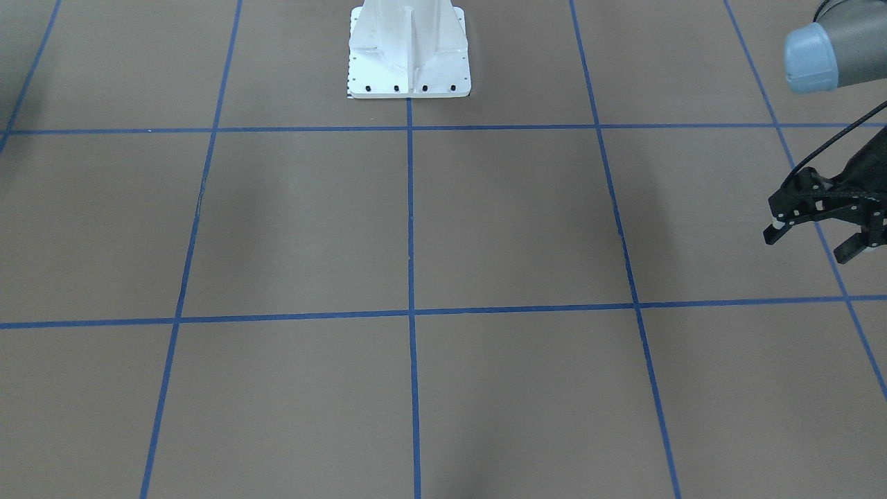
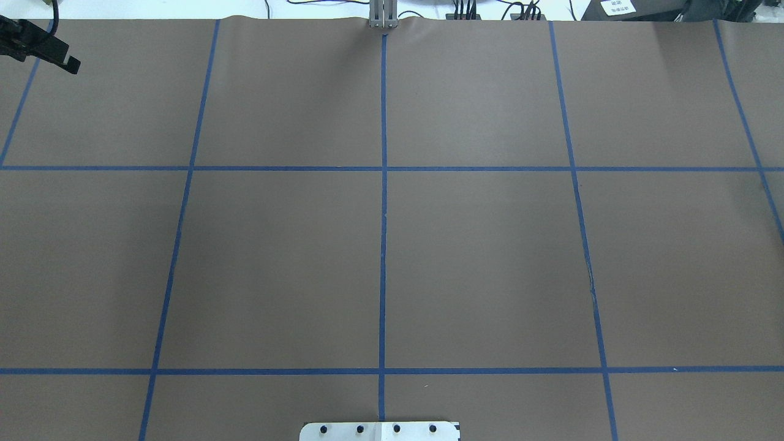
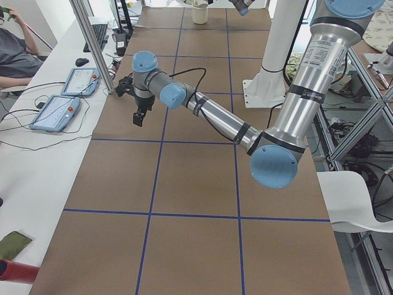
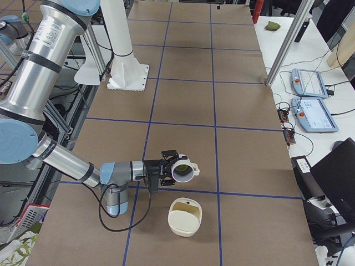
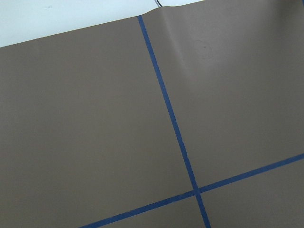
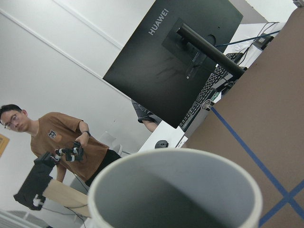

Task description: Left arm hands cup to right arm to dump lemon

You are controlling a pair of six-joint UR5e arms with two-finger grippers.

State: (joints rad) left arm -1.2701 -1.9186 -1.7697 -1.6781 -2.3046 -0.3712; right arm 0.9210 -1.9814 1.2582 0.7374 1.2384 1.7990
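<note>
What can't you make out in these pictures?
Lemon: the right wrist view's lower edge cuts off the bottom of the cup; the right side view is too small.
Right gripper: seen only small from the side; grip on the cup unclear.
Left gripper: the front view's edge cuts off part.

One cup point(image 4: 184, 170), one cream tub point(image 4: 184, 217) (slotted), two tablets point(image 4: 307, 83) point(image 4: 317, 114), two arms point(image 3: 215, 117) point(image 4: 69, 162)
</note>
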